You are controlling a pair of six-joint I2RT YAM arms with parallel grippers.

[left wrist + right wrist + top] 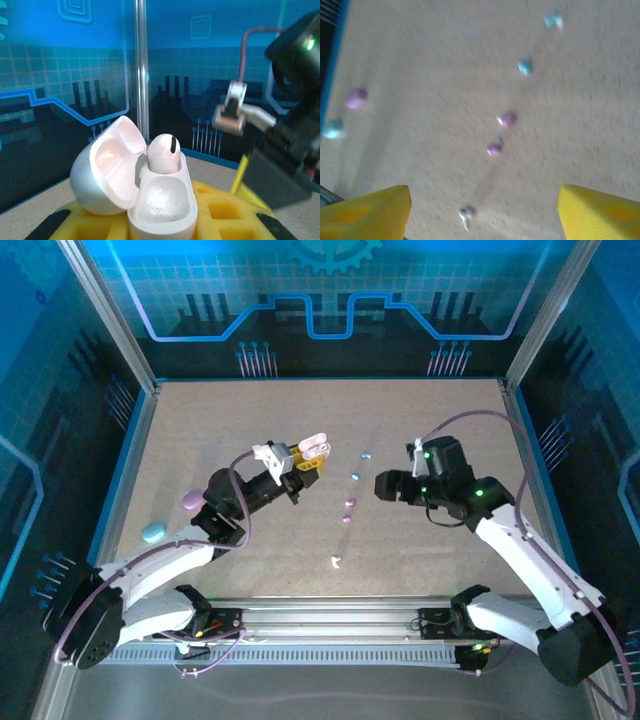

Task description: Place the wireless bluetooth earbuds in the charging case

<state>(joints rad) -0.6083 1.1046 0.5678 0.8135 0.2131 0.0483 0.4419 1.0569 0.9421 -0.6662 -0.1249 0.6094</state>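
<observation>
My left gripper [305, 462] is shut on a white charging case [313, 450] and holds it above the table with the lid open. In the left wrist view the case [162, 205] stands between yellow fingers [220, 210], with one white earbud [164, 152] in its far socket and the near socket empty. My right gripper [388, 485] hangs open over the table, with nothing between its yellow fingers [370, 212]. On the table lie two teal buds [367, 454] [355, 477], two purple buds [350, 503] [347, 520] and one white bud [337, 562] [466, 214].
A purple case [190, 502] and a teal case [153, 532] rest near the left wall. The right arm's wrist [280, 150] is off to the right of the held case. Blue walls and metal posts fence the table [250, 410].
</observation>
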